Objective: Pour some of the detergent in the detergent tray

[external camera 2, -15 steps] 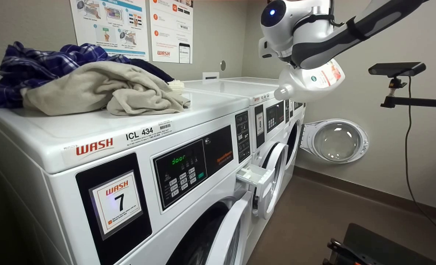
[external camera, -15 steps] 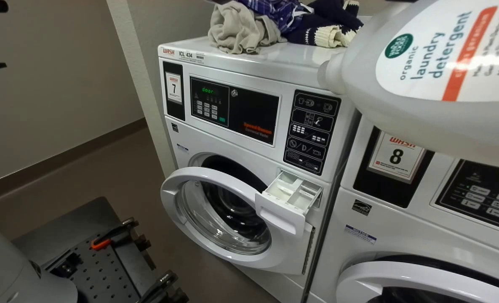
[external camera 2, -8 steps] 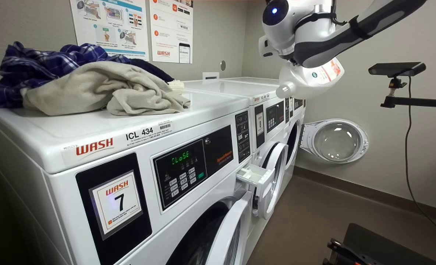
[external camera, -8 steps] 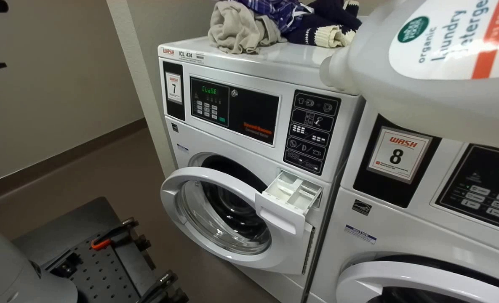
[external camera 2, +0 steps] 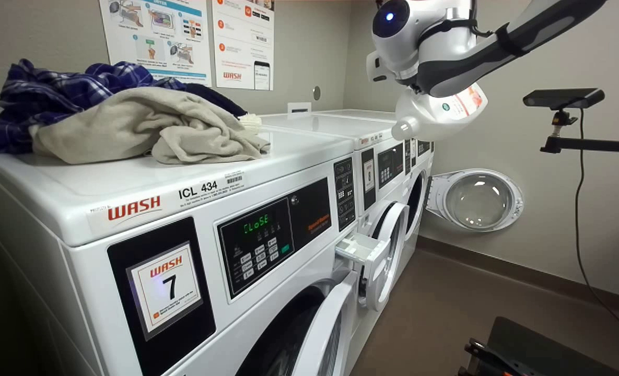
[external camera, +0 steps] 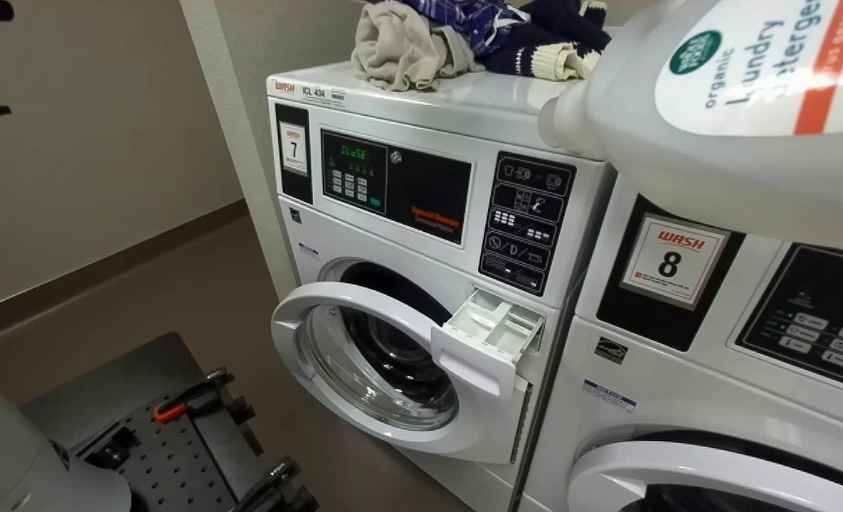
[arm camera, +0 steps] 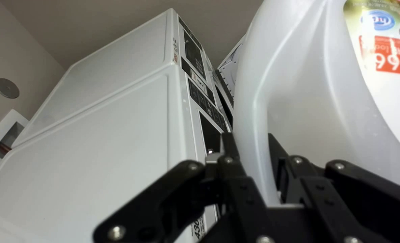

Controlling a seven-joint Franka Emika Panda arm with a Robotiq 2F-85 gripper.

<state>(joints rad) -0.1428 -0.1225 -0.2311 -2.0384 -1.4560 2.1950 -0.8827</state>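
Note:
The white translucent detergent bottle shows in both exterior views (external camera: 713, 178) (external camera 2: 434, 117) and fills the right of the wrist view (arm camera: 308, 101). It is held in the air, tipped nearly onto its side, its neck (external camera: 567, 121) pointing left. I cannot tell whether its mouth is capped. My gripper (arm camera: 248, 145) is shut around the bottle's handle; it is hidden in the exterior views. The white detergent tray (external camera: 492, 323) is pulled out of washer 7, with bare compartments; it also shows in an exterior view (external camera 2: 361, 248). The bottle is above and apart from it.
Washer 7's round door (external camera: 364, 427) hangs open below the tray. Washer 8 (external camera: 677, 377) stands beside it, its door open too. Clothes (external camera 2: 147, 122) lie on washer 7. A camera on a stand (external camera 2: 564, 98) is at the right.
The bottle has risen slightly and shifted a little right in the exterior views, mostly in the first half second; it is nearly still since. Washer 7's display changed from "door" to "CLoSE".

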